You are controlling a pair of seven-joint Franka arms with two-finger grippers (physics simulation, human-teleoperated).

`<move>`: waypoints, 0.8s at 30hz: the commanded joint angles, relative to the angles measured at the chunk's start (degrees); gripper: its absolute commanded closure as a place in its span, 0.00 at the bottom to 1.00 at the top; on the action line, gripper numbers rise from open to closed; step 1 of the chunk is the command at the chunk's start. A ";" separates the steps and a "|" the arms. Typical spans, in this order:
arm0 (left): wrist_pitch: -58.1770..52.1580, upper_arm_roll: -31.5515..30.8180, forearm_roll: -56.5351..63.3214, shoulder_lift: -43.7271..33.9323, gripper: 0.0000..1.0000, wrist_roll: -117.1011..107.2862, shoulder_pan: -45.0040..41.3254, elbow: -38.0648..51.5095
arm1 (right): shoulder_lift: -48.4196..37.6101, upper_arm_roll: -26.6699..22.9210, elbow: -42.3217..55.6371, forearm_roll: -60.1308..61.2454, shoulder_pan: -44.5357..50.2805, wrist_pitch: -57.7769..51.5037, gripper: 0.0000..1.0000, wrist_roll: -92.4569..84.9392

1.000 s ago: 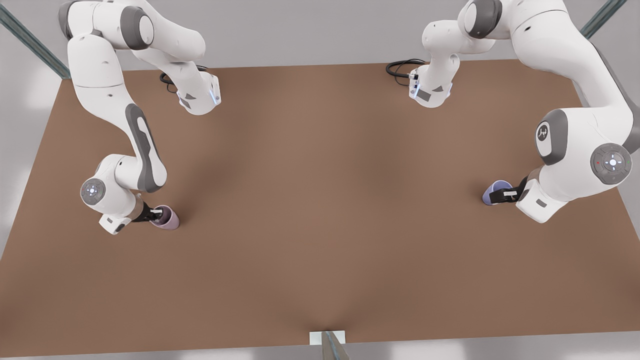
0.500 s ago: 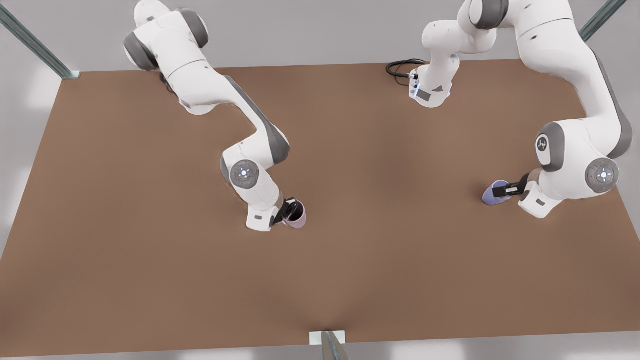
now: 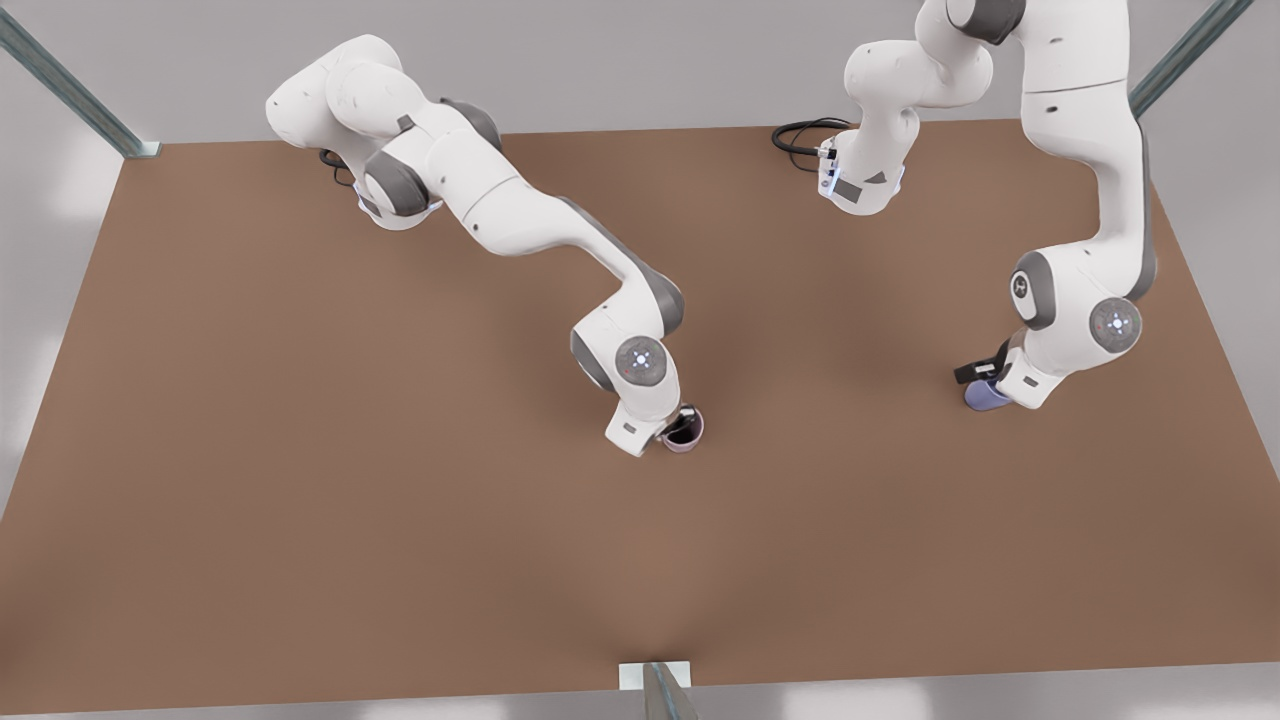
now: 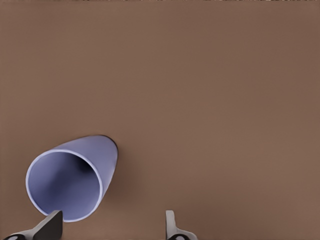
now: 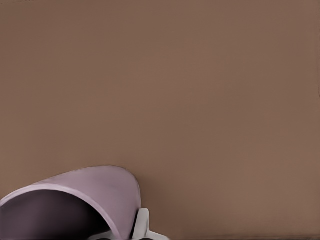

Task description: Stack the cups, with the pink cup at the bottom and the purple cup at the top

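Right end effector (image 3: 672,430) brought its clamped pink cup (image 3: 688,431) centreward; left end effector (image 3: 978,376) spread.

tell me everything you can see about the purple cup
The purple cup is a small, plain, handleless cup of bluish-lavender with a smooth matte look, a thin paler rim and an empty inside. It tapers toward its base. It sits on the brown table at the front view's right, under the left pincer, whose open fingers are close to its rim. Whether they touch it is unclear.
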 commanded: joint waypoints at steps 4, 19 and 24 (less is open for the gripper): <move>4.91 0.05 0.07 1.06 0.00 5.53 -0.04 -0.65 | 0.73 0.33 -0.10 -0.13 0.00 1.34 0.59 25.70; 5.96 1.11 -0.19 7.74 0.56 5.44 0.05 -0.57 | -38.81 1.30 -41.49 -0.48 -14.93 4.41 0.00 10.16; 5.87 1.11 -1.95 8.36 0.72 5.44 -0.04 -0.22 | -50.86 6.48 -45.10 -2.57 -46.39 -12.37 0.00 -30.79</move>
